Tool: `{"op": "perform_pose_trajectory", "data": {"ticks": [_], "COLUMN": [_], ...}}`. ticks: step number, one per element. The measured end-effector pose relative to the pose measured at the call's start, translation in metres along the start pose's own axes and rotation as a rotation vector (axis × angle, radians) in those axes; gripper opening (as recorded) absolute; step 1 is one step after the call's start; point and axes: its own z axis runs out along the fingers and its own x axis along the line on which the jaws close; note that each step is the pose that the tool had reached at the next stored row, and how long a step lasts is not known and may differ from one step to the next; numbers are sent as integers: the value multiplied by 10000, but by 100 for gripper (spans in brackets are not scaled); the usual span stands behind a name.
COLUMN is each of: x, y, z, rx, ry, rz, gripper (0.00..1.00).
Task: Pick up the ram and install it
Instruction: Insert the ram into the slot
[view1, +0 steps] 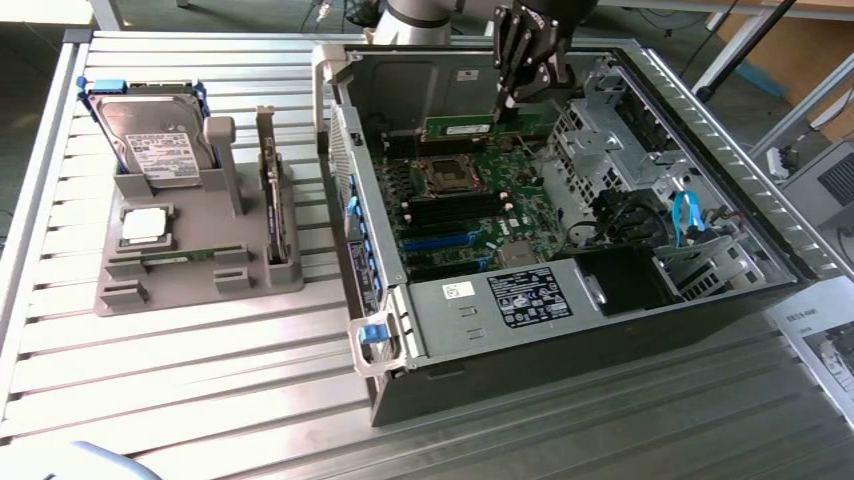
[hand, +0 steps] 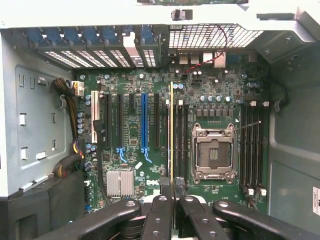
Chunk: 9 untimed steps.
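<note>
- Slatted aluminium table (view1: 200, 380) carries the whole set-up, with a printed sheet lying on its bare slats.
- Open dark-grey desktop computer case (view1: 534, 365) lies on its side at the exterior view's right, its cover off.
- Green motherboard (view1: 467, 215) lies exposed on the case floor. Its black memory slots (hand: 182, 140) beside the silver processor socket (hand: 214, 152) appear vacant.
- Grey plastic parts stand (view1: 174, 275) sits at the exterior view's left, well apart from the case. It holds a silver box-shaped hard drive (view1: 154, 140) at its far end and an upright expansion card (view1: 274, 210).
- Black multi-link gripper (view1: 507, 108) hangs inside the far part of the case, clamped on the stick.
- Ram, a long thin green circuit-board stick (view1: 461, 127), is held clear above the motherboard. The wrist view shows it edge-on (hand: 172, 130), running parallel to the vacant slots and just beside them.
- Finding: pick-up is done and the stick is inside the case. It is not yet seated, and how well it lines up with a slot cannot be judged.
</note>
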Motion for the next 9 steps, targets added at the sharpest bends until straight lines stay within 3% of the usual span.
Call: {"op": "perform_pose_trajectory", "data": {"ticks": [9], "x": [-2], "y": [-1], "z": [62], "rx": [0], "ry": [-1], "rz": [0], "gripper": [12]}}
